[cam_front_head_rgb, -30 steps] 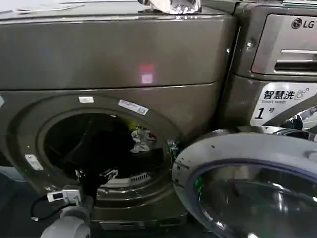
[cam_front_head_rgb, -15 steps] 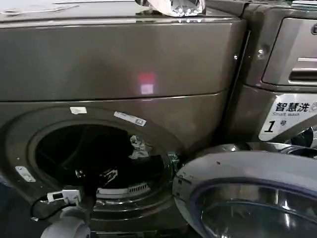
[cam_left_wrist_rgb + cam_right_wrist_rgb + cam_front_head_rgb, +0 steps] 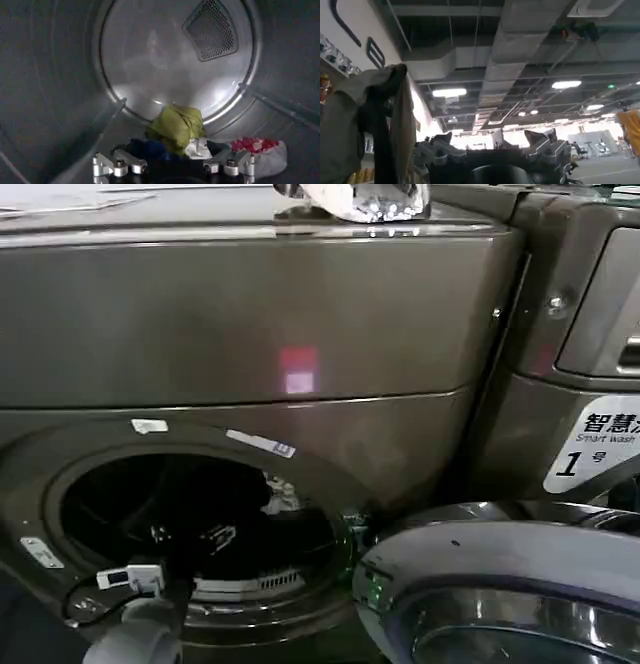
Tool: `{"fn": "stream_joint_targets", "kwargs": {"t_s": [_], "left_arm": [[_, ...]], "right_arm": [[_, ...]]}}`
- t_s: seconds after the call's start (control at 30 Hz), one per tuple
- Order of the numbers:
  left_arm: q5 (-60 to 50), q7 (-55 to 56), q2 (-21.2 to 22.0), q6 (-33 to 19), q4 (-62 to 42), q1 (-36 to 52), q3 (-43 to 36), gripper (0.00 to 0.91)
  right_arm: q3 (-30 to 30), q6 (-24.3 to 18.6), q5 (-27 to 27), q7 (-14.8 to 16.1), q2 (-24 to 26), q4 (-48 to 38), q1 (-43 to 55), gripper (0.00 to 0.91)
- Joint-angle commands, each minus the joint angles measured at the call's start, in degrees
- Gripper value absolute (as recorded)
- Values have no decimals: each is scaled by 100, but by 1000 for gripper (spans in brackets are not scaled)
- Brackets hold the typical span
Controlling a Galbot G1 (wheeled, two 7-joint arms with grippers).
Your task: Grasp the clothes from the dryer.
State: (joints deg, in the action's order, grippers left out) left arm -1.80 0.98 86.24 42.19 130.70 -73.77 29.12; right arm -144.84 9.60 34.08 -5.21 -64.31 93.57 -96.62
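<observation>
Nearest, the left gripper (image 3: 172, 167) sits inside the drum of the bronze-grey front-loading dryer (image 3: 250, 314), its silver fingers (image 3: 117, 164) spread wide and holding nothing. Just beyond the fingertips lies the small heap of soft clothes (image 3: 200, 140) on the drum floor: a dark navy piece closest, a yellow-green garment bunched behind it, a white-and-red one at about 3 o'clock of the heap. Farther back, the perforated lint vent (image 3: 210, 30) sits at 1 o'clock on the rear wall. Head view: the round glass-fronted door (image 3: 500, 594) hangs open at 4 o'clock. Right gripper (image 3: 495, 150): pointed at a ceiling, fingers parted, empty.
</observation>
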Motion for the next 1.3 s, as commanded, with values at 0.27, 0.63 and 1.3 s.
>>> {"fn": "stream_joint_targets", "kwargs": {"t_s": [0.27, 0.63, 1.3], "left_arm": [[-83, -128, -33, 281, -607, 690, 189, 907], [-311, -218, -48, 281, -2003, 1936, 183, 907], [-1208, -710, -32, 85, -3906, 3412, 144, 907]], "right_arm": [[92, -63, -5, 7, 25, 65, 58, 907], [205, -84, -13, 11, 48, 57, 116, 907], [343, -90, -18, -2, 51, 138, 212, 907]]}}
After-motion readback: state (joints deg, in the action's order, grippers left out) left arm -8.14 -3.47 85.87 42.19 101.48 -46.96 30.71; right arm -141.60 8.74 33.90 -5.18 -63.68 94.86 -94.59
